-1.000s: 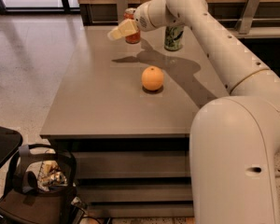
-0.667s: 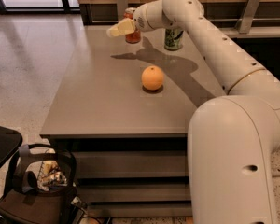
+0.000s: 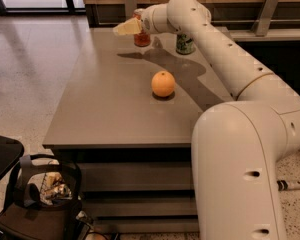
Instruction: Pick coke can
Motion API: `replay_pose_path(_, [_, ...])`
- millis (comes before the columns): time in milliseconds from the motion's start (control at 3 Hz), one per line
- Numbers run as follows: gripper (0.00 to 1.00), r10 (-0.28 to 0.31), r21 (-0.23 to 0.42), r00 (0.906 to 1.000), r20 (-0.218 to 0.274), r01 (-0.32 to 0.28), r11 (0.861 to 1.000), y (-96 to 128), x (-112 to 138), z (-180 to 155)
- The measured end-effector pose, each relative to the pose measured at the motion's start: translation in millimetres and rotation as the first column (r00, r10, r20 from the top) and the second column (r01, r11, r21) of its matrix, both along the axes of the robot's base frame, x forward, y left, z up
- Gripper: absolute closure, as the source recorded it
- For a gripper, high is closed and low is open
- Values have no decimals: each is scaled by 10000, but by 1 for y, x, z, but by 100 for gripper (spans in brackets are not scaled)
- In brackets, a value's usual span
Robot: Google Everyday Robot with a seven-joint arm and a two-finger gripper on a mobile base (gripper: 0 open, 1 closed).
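The coke can [image 3: 142, 38], red with a silver top, stands upright at the far edge of the grey table [image 3: 105, 109]. My gripper [image 3: 125, 28] reaches in from the right at the end of the white arm [image 3: 210, 39]. It hovers just in front of and left of the can's upper part, pointing left, and partly covers the can. I cannot tell whether it touches the can.
A green-and-white can [image 3: 185, 44] stands right of the coke can, behind the arm. An orange [image 3: 163, 84] lies mid-table. A dark bag with clutter [image 3: 45, 194] and a black surface [image 3: 0, 159] sit on the floor at lower left. A wall rail runs behind the table.
The gripper has shifted slightly farther back near the coke can's top. The cans and the orange have not moved.
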State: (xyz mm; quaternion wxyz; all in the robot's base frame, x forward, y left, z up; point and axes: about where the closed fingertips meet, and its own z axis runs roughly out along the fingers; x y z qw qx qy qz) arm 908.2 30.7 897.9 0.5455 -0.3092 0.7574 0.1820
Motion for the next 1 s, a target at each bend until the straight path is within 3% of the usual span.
replay_pose_path(333, [13,-34,31,10000,-10,34,10000,2,2,-2])
replay_pose_path(1000, [60,28,29,10000,-65,-28,10000,8,2,-7])
